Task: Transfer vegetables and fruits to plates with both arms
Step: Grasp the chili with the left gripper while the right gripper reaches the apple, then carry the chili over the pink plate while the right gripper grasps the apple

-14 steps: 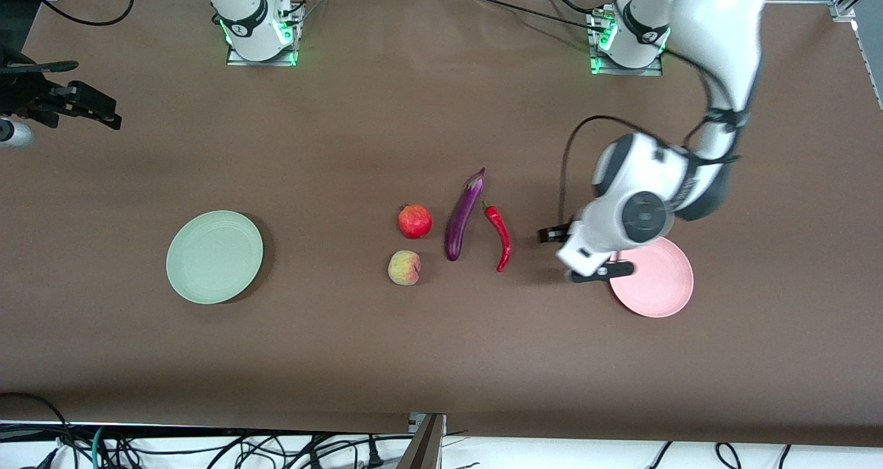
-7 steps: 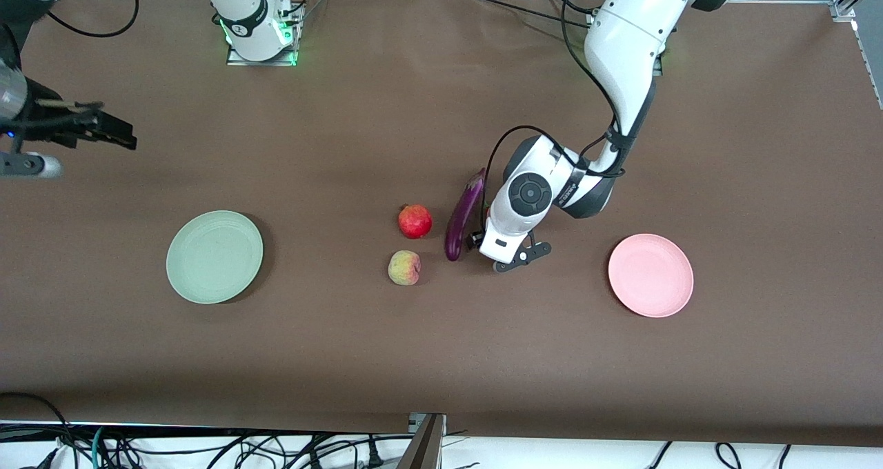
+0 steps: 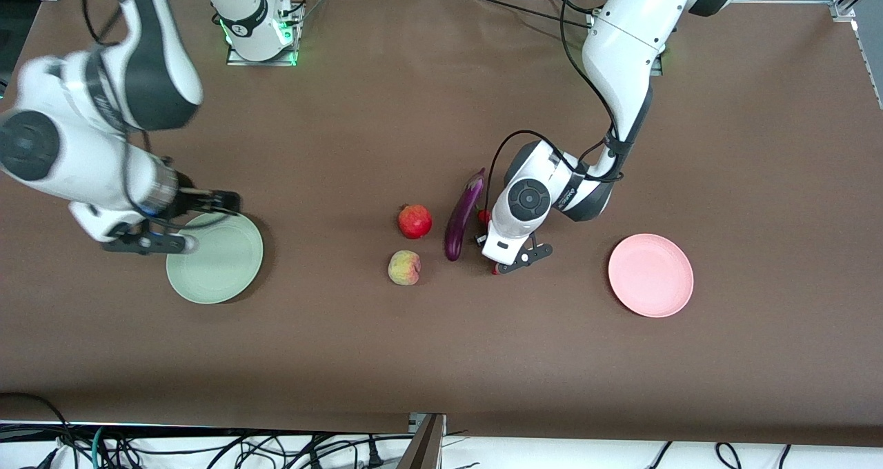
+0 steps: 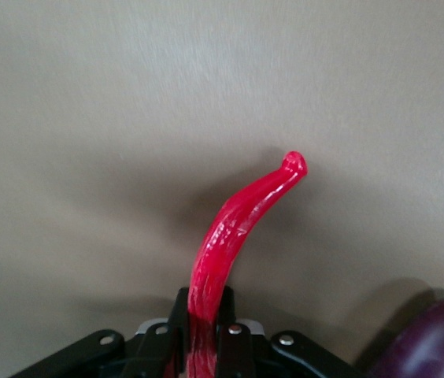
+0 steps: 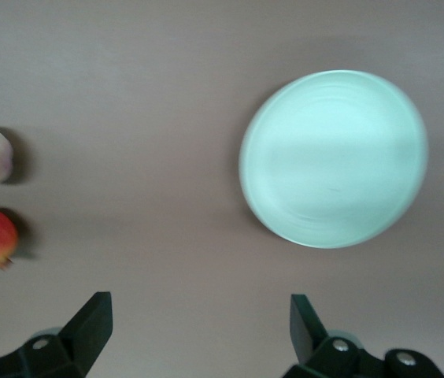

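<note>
Left gripper [image 3: 498,248] is clenched on the chili pepper [image 4: 234,232] at mid-table, just beside the eggplant [image 3: 463,214], with the pink plate [image 3: 650,274] toward the left arm's end. Right gripper [image 5: 198,331] hangs with fingers spread over the green plate [image 3: 215,256] near the right arm's end; pomegranate [image 3: 414,221] and peach [image 3: 404,267] lie mid-table.

Even overhead light, right arm [image 3: 90,145] motion-blurred

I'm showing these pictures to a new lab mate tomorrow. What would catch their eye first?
Probably the left gripper, shut on the red chili pepper beside the purple eggplant at mid-table. Next, the right gripper, open, hangs over the table by the pale green plate, which holds nothing, like the pale pink plate.
</note>
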`<state>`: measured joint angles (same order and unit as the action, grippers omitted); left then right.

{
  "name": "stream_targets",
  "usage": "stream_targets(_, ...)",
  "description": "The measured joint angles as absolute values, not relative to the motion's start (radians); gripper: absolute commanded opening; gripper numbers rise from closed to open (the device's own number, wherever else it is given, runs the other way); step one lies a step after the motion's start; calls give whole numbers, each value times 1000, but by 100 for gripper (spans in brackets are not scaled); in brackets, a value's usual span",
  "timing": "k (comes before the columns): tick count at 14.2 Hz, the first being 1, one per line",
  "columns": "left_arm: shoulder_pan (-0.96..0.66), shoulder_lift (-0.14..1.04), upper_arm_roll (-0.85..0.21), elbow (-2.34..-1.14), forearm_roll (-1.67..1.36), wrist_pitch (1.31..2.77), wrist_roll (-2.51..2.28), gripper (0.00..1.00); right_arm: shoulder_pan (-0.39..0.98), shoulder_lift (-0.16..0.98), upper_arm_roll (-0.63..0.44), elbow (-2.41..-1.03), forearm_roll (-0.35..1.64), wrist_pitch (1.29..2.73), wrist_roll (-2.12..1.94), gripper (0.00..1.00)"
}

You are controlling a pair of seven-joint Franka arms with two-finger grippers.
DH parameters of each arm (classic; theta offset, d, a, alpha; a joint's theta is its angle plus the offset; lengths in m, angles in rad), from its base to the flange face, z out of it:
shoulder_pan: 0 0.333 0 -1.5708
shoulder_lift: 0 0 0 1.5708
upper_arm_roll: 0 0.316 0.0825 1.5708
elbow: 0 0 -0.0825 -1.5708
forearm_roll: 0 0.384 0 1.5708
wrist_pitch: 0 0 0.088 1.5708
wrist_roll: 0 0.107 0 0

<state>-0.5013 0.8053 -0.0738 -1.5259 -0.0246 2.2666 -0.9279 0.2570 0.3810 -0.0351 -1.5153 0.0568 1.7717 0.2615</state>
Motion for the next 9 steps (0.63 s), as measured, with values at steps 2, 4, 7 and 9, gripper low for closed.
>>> stream_targets(2, -499, 781, -59, -1512, 41, 2194, -928, 9, 311, 434, -33, -1515, 81, 1837, 349, 100)
stream_targets(4, -490, 723, -23, -1505, 86, 2101, -889, 9, 361, 480, -31, -1515, 134, 1906, 410, 100)
stream_targets(7, -413, 652, 16, -1503, 103, 2006, -638, 12, 441, 544, -29, -1514, 183, 2029, 558, 100)
stream_targets(9, -323, 645, 23, -1503, 116, 1997, -419, 12, 496, 588, -27, -1514, 186, 2120, 652, 100)
